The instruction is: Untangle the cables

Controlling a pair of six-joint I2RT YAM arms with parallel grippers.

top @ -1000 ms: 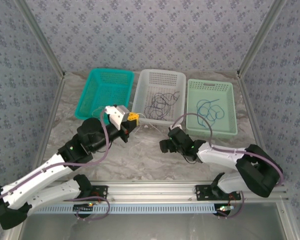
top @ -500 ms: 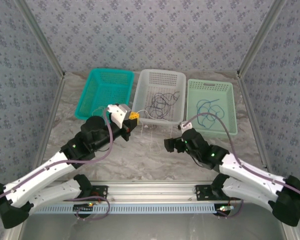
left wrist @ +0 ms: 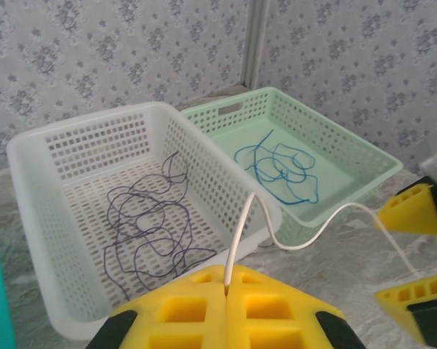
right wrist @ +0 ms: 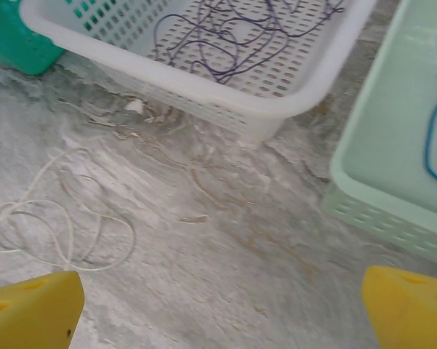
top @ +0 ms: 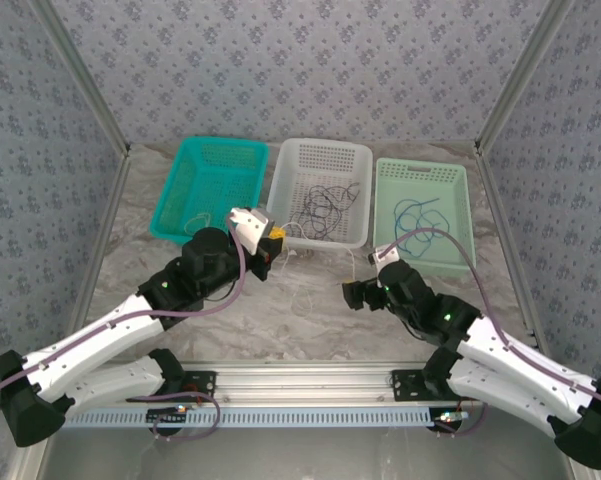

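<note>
Blue cable [left wrist: 280, 171] alone in mint basket [left wrist: 363, 156], dark cable [left wrist: 149, 225] in white basket [left wrist: 29, 156]: likely done. Pale cable [left wrist: 237, 234] remaining, pinched in left gripper [left wrist: 227, 291], loops on surface [right wrist: 240, 240]. Right gripper [right wrist: 218, 305] spread wide, holding nothing.

White arm links [top: 90, 345], black joints [top: 205, 265], purple-grey cables [top: 425, 231] along both arms, yellow gridded claw fingers [left wrist: 182, 313]

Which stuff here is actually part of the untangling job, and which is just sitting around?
Job: white cable, pinched by the left gripper; dark cable; blue cable.
Also part of the job: white basket; green basket; teal basket.
</note>
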